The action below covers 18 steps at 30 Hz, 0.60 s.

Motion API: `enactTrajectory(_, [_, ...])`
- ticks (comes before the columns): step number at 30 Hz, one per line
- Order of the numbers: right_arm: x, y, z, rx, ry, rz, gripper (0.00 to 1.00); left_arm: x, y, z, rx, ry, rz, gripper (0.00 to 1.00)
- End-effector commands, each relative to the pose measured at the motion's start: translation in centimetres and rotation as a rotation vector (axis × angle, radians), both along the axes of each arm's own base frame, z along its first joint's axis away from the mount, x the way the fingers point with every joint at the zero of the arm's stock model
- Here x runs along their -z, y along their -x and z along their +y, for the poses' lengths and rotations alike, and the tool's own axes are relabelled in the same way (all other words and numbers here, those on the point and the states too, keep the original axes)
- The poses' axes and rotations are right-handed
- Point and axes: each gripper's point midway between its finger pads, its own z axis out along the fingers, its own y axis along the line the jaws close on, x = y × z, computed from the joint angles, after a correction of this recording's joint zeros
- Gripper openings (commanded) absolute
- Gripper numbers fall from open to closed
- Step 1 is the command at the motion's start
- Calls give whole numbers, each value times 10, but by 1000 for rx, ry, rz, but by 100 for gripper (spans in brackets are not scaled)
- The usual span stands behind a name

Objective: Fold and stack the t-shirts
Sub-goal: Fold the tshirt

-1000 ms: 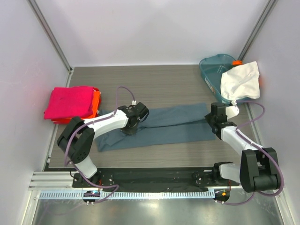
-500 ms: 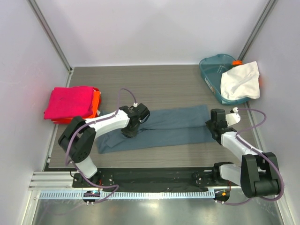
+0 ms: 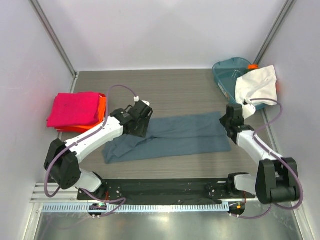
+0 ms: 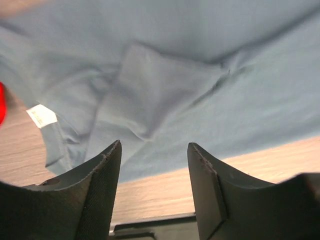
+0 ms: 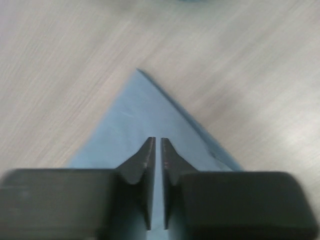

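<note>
The left fingers [image 4: 97, 195] stand well apart and empty just above the rumpled collar end of the slate blue-grey t-shirt [image 3: 180, 135]. The right fingers [image 5: 145, 170] are parted by only a thin slit and pinch nothing that shows, poised over the shirt's right-hand corner. The shirt lies flat on the desk [image 3: 175, 90] as a long band running left to right, each arm nearer its own end, so the next fold probably brings one end over the other before it joins the magenta pink t-shirt [image 3: 75, 107] stacked at the left.
</note>
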Motion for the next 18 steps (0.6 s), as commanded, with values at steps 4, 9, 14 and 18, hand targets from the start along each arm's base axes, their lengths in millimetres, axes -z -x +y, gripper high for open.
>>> enactTrajectory(4, [-12, -51, 13, -109, 28, 45, 1, -26, -38, 21, -183, 58, -114, 50])
enactTrajectory(9, [6, -67, 19, -123, 5, 104, 1, -18, -63, 33, -286, 112, -147, 49])
enactTrajectory(14, [28, -76, 18, -103, 12, 161, 1, -2, -84, 48, -377, 98, -150, 48])
enactTrajectory(18, [52, -79, 7, -43, 46, 227, 1, 2, -102, 58, -431, 77, -169, 47])
